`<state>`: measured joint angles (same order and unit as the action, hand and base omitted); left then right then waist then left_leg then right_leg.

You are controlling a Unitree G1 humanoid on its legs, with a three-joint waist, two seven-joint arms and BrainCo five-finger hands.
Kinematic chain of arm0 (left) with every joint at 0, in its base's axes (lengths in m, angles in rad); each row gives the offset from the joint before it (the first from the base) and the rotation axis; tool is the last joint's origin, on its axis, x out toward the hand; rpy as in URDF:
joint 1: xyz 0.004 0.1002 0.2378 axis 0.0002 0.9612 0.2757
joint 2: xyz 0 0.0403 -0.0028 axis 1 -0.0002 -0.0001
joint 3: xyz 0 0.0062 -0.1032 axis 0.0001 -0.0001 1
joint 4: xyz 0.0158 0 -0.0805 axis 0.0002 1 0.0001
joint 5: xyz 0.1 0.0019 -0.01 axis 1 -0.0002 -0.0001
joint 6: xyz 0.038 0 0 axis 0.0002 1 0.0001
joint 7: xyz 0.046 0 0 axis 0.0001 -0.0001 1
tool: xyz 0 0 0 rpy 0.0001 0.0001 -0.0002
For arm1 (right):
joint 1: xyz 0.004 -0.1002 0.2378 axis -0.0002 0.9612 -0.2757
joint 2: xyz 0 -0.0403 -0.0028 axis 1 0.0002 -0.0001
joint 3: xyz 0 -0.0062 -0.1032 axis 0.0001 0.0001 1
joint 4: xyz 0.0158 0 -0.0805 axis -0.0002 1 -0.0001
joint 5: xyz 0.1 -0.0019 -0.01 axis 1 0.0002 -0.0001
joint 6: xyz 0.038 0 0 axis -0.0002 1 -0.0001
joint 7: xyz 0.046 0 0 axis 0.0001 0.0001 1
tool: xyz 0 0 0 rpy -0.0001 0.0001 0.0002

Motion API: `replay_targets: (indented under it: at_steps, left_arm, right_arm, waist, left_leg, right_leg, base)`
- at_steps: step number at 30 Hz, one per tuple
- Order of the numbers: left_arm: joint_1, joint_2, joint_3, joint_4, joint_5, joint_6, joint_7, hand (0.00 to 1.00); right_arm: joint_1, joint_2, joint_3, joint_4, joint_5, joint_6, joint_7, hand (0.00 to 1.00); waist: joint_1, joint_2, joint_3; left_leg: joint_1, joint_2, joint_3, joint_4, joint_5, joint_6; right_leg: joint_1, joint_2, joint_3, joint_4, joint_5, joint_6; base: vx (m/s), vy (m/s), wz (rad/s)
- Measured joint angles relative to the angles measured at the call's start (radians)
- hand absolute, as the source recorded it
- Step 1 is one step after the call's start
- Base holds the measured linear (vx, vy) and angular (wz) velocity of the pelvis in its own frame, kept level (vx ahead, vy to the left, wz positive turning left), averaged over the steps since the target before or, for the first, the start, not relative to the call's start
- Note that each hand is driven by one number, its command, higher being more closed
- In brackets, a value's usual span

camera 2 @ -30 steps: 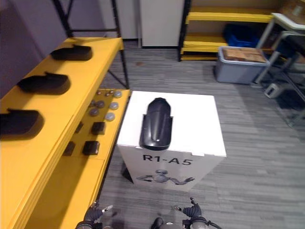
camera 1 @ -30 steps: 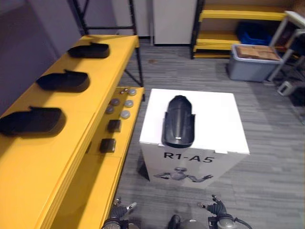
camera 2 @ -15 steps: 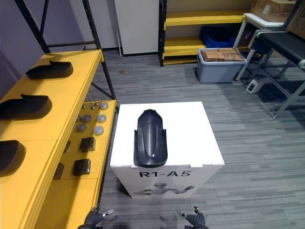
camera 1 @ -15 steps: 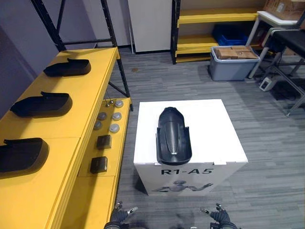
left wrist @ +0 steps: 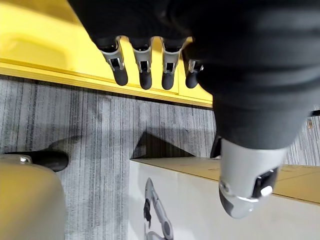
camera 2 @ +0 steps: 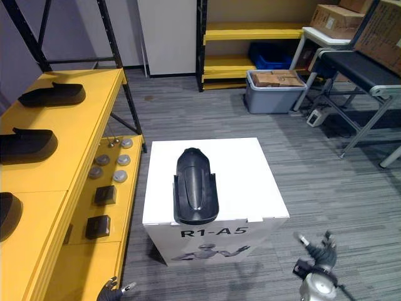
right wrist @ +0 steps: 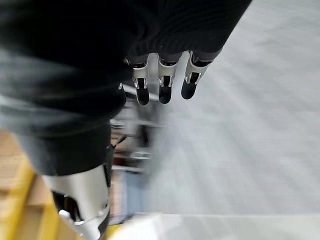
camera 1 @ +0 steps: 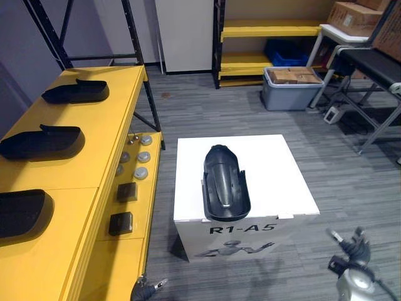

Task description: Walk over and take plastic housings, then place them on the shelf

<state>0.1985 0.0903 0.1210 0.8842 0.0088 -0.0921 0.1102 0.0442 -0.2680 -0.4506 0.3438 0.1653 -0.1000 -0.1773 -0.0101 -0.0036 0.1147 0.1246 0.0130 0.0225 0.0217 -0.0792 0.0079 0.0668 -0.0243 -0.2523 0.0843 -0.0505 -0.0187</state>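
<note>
Black plastic, the housing [camera 1: 224, 184] lies lengthwise on top of a white box [camera 1: 276, 169], its rounded end pointing away from the robot and its wider end close to the box's front edge. Nothing touches it.

To the left of the box stands the yellow shelf [camera 1: 106, 144]. Three more black housings rest in a row on its top level, well apart from one another: the far housing [camera 1: 75, 92], the middle housing [camera 1: 42, 142] and the near housing [camera 1: 22, 213]. On the lower level, beside the box, sit small grey discs [camera 1: 141, 157] and two dark blocks [camera 1: 127, 192].

The left robot hand [camera 1: 145, 290] hangs low near the floor, by the shelf's front edge. Its wrist view shows the fingers [left wrist: 145, 75] straight and relaxed, with nothing in them. The right robot hand [camera 2: 317, 252] is low on the other side, off the box's near right corner, fingers [right wrist: 163, 85] likewise straight and empty.

Behind the box, a grey bin [camera 1: 291, 94] stands on the floor.
</note>
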Motion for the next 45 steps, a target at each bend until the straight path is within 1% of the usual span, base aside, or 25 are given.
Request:
replay_targets:
  at_steps: [2,3,4,5,6,7,10,12,13,15,16,18,20,22,24,28,33,34,38,40,45]
  left_arm:
    - [0.008,0.007,-0.011,0.000,-0.008,-0.001,-0.005,0.00]
    - [0.010,0.011,-0.015,0.000,-0.008,-0.002,-0.007,0.00]
    - [0.014,0.019,-0.032,0.000,-0.008,-0.004,-0.011,0.00]
    - [0.015,0.019,-0.032,0.000,-0.008,-0.004,-0.013,0.00]
    - [0.016,0.020,-0.033,0.000,-0.008,-0.005,-0.015,0.00]
    - [0.015,0.021,-0.037,0.000,-0.008,-0.007,-0.019,0.00]
    - [0.014,0.030,-0.062,0.000,-0.007,-0.014,-0.029,0.00]
    - [0.013,0.034,-0.070,0.000,-0.007,-0.015,-0.030,0.00]
    - [0.016,0.036,-0.070,0.000,-0.006,-0.015,-0.029,0.00]
    - [0.016,0.036,-0.071,0.000,-0.006,-0.015,-0.029,0.00]
    - [0.016,0.036,-0.074,0.000,-0.006,-0.015,-0.028,0.00]
    - [0.013,0.038,-0.088,-0.003,-0.006,-0.016,-0.026,0.00]
    - [0.013,0.038,-0.092,-0.010,-0.006,-0.016,-0.024,0.00]
    - [0.013,0.039,-0.108,-0.028,-0.007,-0.017,-0.007,0.00]
    - [0.015,0.038,-0.109,-0.039,-0.007,-0.017,-0.003,0.00]
    - [0.011,0.038,-0.110,-0.050,-0.008,-0.022,0.007,0.00]
    - [0.012,0.042,-0.112,-0.059,-0.008,-0.022,0.012,0.00]
    - [0.012,0.042,-0.112,-0.059,-0.008,-0.022,0.012,0.00]
    - [0.011,0.050,-0.118,-0.058,-0.007,-0.022,0.013,0.00]
    - [0.009,0.051,-0.118,-0.057,-0.008,-0.021,0.014,0.00]
    - [-0.003,0.052,-0.118,-0.037,-0.008,-0.014,0.016,0.00]
  right_arm:
    - [-0.020,-0.007,0.078,-0.115,0.018,-0.025,0.002,0.00]
    - [-0.024,-0.007,0.104,-0.150,0.020,-0.030,0.003,0.00]
    - [-0.049,-0.007,0.175,-0.220,0.021,-0.047,0.013,0.00]
    - [-0.060,-0.007,0.204,-0.241,0.021,-0.055,0.017,0.00]
    - [-0.082,-0.007,0.258,-0.273,0.021,-0.071,0.026,0.00]
    - [-0.102,-0.007,0.303,-0.296,0.020,-0.081,0.038,0.00]
    - [-0.160,-0.007,0.385,-0.297,-0.018,-0.089,0.056,0.00]
    - [-0.176,-0.007,0.404,-0.284,-0.049,-0.089,0.060,0.00]
    - [-0.199,-0.007,0.421,-0.249,-0.064,-0.088,0.060,0.00]
    - [-0.244,-0.006,0.438,-0.179,-0.102,-0.081,0.058,0.00]
    - [-0.282,-0.005,0.457,-0.111,-0.137,-0.068,0.051,0.00]
    - [-0.308,0.003,0.469,-0.066,-0.189,-0.052,0.035,0.00]
    - [-0.332,0.011,0.472,-0.027,-0.219,-0.037,0.025,0.00]
    - [-0.382,0.022,0.471,0.071,-0.265,-0.014,-0.002,0.00]
    - [-0.421,0.043,0.472,0.137,-0.292,0.002,-0.013,0.00]
    - [-0.494,0.075,0.472,0.270,-0.361,0.041,-0.020,0.00]
    - [-0.585,0.078,0.478,0.401,-0.417,0.054,-0.025,0.00]
    - [-0.598,0.077,0.483,0.416,-0.432,0.058,-0.025,1.00]
    - [-0.670,0.073,0.494,0.500,-0.510,0.077,-0.024,1.00]
    - [-0.688,0.067,0.494,0.513,-0.516,0.088,-0.021,1.00]
    - [-0.710,0.069,0.505,0.527,-0.513,0.089,-0.017,1.00]
  waist:
    - [0.001,-0.004,0.001]
    - [0.001,-0.004,0.001]
    - [0.002,-0.004,0.000]
    - [0.004,-0.004,0.001]
    - [0.009,-0.005,0.001]
    - [0.022,-0.004,0.001]
    - [0.039,-0.001,-0.001]
    - [0.043,-0.002,-0.001]
    - [0.050,-0.003,-0.001]
    - [0.052,-0.003,0.000]
    - [0.055,-0.003,0.000]
    - [0.063,-0.003,0.000]
    - [0.066,-0.003,0.000]
    - [0.084,-0.003,0.001]
    - [0.088,-0.003,0.008]
    - [0.100,-0.004,0.029]
    - [0.104,-0.008,0.048]
    - [0.104,-0.009,0.052]
    - [0.105,-0.015,0.062]
    - [0.108,-0.015,0.063]
    - [0.109,-0.016,0.064]
  left_leg:
    - [-0.001,0.001,0.001,-0.008,0.007,-0.002]
    - [-0.002,0.001,0.001,-0.011,0.009,-0.003]
    - [-0.002,0.002,0.001,-0.019,0.015,-0.003]
    - [-0.002,0.002,0.001,-0.020,0.016,-0.003]
    - [-0.002,0.004,0.001,-0.020,0.017,-0.003]
    - [-0.003,0.004,0.000,-0.020,0.017,-0.003]
    - [-0.007,0.004,-0.009,-0.022,0.019,-0.002]
    - [-0.020,0.001,-0.025,-0.023,0.021,0.000]
    - [-0.028,0.000,-0.027,-0.024,0.022,0.001]
    - [-0.035,-0.006,-0.031,-0.024,0.023,0.002]
    - [-0.036,-0.009,-0.044,-0.024,0.023,0.002]
    - [-0.042,-0.011,-0.056,-0.024,0.023,0.002]
    - [-0.051,-0.014,-0.065,-0.022,0.023,0.003]
    - [-0.054,-0.017,-0.079,-0.022,0.023,0.003]
    - [-0.054,-0.019,-0.081,-0.017,0.023,0.003]
    - [-0.066,-0.025,-0.092,-0.013,0.023,0.003]
    - [-0.068,-0.030,-0.109,-0.011,0.024,0.004]
    - [-0.068,-0.030,-0.109,-0.011,0.024,0.004]
    - [-0.068,-0.030,-0.110,-0.016,0.025,0.006]
    - [-0.068,-0.028,-0.110,-0.020,0.026,0.007]
    - [-0.060,-0.023,-0.105,-0.030,0.027,0.007]
  right_leg:
    - [0.000,0.004,0.008,-0.016,0.013,0.000]
    - [0.000,0.005,0.009,-0.021,0.016,-0.001]
    - [-0.003,0.007,0.013,-0.027,0.020,-0.001]
    - [-0.004,0.007,0.013,-0.027,0.020,-0.001]
    - [-0.004,0.009,0.014,-0.027,0.021,-0.002]
    - [-0.005,0.010,0.014,-0.028,0.021,-0.002]
    - [-0.008,0.011,0.007,-0.036,0.022,-0.003]
    - [-0.010,0.010,-0.008,-0.045,0.025,-0.003]
    - [-0.016,0.010,-0.009,-0.050,0.026,-0.002]
    - [-0.016,0.010,-0.012,-0.063,0.030,-0.002]
    - [-0.012,0.011,-0.014,-0.072,0.030,-0.001]
    - [-0.011,0.010,-0.021,-0.079,0.031,0.000]
    - [-0.012,0.008,-0.031,-0.083,0.031,0.000]
    - [-0.006,0.006,-0.037,-0.097,0.034,0.002]
    - [-0.002,0.004,-0.037,-0.097,0.034,0.003]
    - [-0.002,0.001,-0.043,-0.111,0.041,0.009]
    - [0.000,-0.004,-0.057,-0.111,0.046,0.011]
    - [0.000,-0.004,-0.056,-0.111,0.048,0.011]
    - [-0.002,-0.003,-0.054,-0.111,0.052,0.011]
    - [-0.002,-0.002,-0.053,-0.111,0.052,0.011]
    - [-0.002,0.005,-0.046,-0.117,0.054,0.010]
  base:
    - [-0.08,-0.009,-0.07]
    - [-0.07,-0.017,-0.05]
    - [-0.04,-0.014,-0.03]
    - [-0.06,-0.020,-0.02]
    - [0.00,0.000,0.00]
    - [0.00,0.000,0.00]
    - [0.03,-0.009,0.08]
    - [0.06,0.001,0.19]
    - [0.07,0.008,0.15]
    - [0.07,0.014,0.06]
    - [0.08,0.011,0.09]
    - [0.08,0.006,0.11]
    - [0.08,0.011,0.16]
    - [0.08,0.018,0.16]
    - [0.04,0.016,0.04]
    - [0.01,0.018,0.06]
    - [0.00,0.011,0.08]
    - [-0.04,0.021,-0.03]
    - [-0.04,0.012,-0.03]
    - [0.00,0.000,0.00]
    - [0.03,-0.005,-0.04]
